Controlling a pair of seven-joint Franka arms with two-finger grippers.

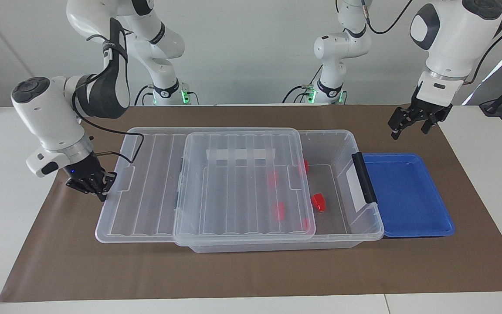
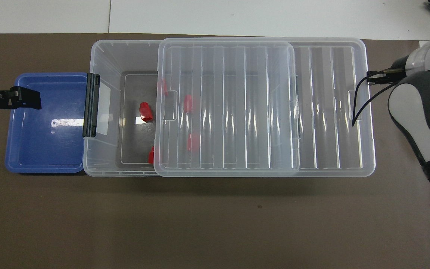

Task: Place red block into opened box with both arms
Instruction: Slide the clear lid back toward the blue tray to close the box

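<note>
The clear box (image 1: 366,226) (image 2: 103,46) lies across the middle of the brown mat. Its ribbed lid (image 1: 242,183) (image 2: 230,104) covers most of it and overhangs toward the right arm's end. One red block (image 1: 318,202) (image 2: 146,112) lies uncovered on the box floor; several more show through or under the lid (image 1: 273,178) (image 2: 193,142). My right gripper (image 1: 93,186) is shut, low, with its tips against the lid's overhanging end. My left gripper (image 1: 410,127) (image 2: 28,102) hangs open and empty over the blue tray's edge.
A flat blue tray (image 1: 408,196) (image 2: 43,149) sits against the box's black clip handle (image 1: 364,176) (image 2: 91,104), toward the left arm's end. My two arms' green-lit bases (image 1: 168,93) stand at the robots' edge of the table.
</note>
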